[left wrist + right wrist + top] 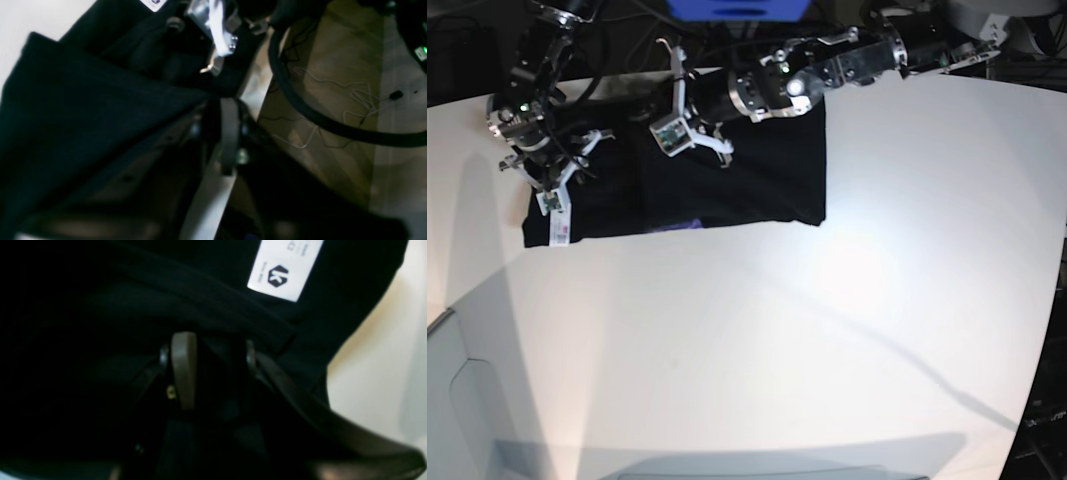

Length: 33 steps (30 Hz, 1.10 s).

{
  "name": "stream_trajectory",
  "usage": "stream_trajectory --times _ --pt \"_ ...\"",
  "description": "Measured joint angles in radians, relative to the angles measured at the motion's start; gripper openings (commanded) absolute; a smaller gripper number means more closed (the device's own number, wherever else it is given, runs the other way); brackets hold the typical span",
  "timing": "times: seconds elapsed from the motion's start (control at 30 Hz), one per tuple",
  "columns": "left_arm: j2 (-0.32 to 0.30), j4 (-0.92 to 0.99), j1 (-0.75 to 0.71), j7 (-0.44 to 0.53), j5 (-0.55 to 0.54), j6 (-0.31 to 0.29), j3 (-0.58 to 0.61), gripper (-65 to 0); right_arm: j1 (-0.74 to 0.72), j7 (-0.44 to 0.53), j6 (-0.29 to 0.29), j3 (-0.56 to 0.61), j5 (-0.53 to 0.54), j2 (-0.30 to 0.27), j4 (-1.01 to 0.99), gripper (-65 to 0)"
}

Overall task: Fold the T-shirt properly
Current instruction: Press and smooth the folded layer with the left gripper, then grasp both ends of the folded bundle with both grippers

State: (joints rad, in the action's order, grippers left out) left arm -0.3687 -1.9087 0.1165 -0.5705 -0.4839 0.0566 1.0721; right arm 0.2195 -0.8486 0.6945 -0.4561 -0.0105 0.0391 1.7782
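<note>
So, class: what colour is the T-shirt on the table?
Plain black T-shirt; the base view shows it best.

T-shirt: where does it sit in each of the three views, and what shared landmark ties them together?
Left wrist: T-shirt fills the left half, bunched toward the centre.
Right wrist: it covers almost the whole frame, the white tag top right.
Base: it lies flat at the table's far edge, upper left.
Shared landmark: the white table bordering the cloth.

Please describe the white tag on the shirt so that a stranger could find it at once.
On the white table, a black T-shirt lies along the far edge. At its corner below the right gripper a small white tag lies on the cloth. It is the only white piece on the dark cloth.
</note>
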Motion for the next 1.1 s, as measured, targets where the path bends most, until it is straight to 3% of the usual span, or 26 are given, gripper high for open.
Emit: stream_trajectory --times 0.1,0.2,0.43,0.6,0.83,0.9,1.0,1.1 --pt "-0.001 -0.018 -0.019 0.005 0.006 0.0 -0.079 -32.8 0.0 0.0 0.0 0.0 0.0 0.0 0.0 -44.9" --pt "0.0 -0.066 -0.071 0.024 0.002 0.0 -0.187 -26.6 -0.011 -0.007 0.0 0.0 -0.001 0.0 -0.002 -44.9" --pt "0.009 -0.041 -0.083 0.016 0.004 -0.001 -0.332 -26.5 -0.011 -0.005 0.0 0.0 0.0 0.0 -0.002 -44.9" --pt "0.018 0.096 -0.11 0.018 0.007 -0.002 -0.399 -26.5 -0.011 -0.005 0.0 0.0 0.0 0.0 -0.001 -44.9" --pt "0.187 0.351 -0.061 0.012 0.008 -0.003 -0.394 -26.5 -0.025 -0.004 0.0 -0.006 0.007 0.002 0.06 -44.9" --pt "0.209 0.366 -0.046 0.015 0.013 -0.001 -0.396 -26.5 -0.024 -0.01 0.0 -0.006 0.0 0.002 0.093 -44.9" --pt "0.21 0.354 -0.049 0.014 0.009 0.0 -0.403 -26.5 -0.016 -0.013 0.0 -0.006 0.004 0.003 0.169 -44.9" --pt "0.164 0.236 -0.069 -0.003 -0.006 -0.007 -0.443 -26.4 -0.002 -0.009 0.001 -0.006 0.01 0.003 0.219 -44.9"
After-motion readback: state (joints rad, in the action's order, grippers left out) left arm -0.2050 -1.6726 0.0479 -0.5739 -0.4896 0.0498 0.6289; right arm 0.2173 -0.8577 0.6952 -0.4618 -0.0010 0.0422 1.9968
